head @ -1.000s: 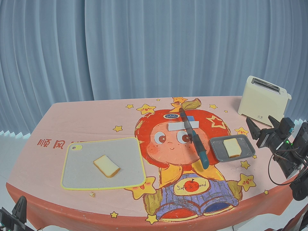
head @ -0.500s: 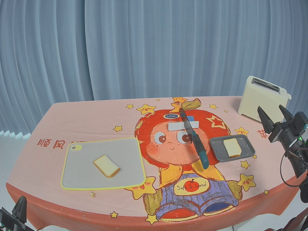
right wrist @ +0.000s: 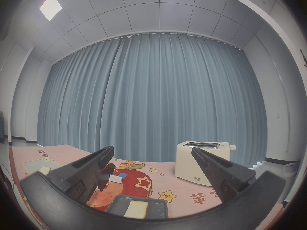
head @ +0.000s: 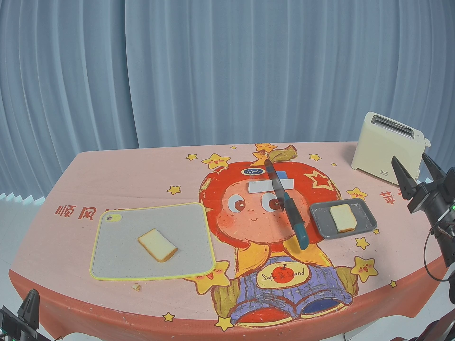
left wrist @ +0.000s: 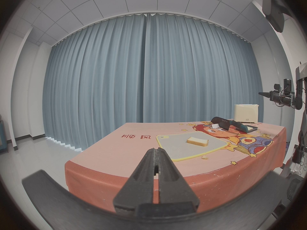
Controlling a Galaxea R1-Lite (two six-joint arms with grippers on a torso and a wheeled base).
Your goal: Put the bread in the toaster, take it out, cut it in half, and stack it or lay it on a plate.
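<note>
Hovering over the right part of the tabletop (head: pixel 142 181), the right pincer (head: pixel 413 170) stands wide open and holds nothing, just in front of the cream toaster (head: pixel 386 150). The left pincer (left wrist: pixel 156 154) is closed on nothing, low off the near left corner and mostly cut off in the head view. One bread piece (head: pixel 342 217) lies on the grey plate (head: pixel 367 223), its long axis pointing away from the robot. The other bread piece (head: pixel 157 245) lies on the cutting board (head: pixel 118 256), slanted far-left to near-right. Between them the knife (head: pixel 286 204) seems propped on a white block (head: pixel 259 186), which it partly hides.
</note>
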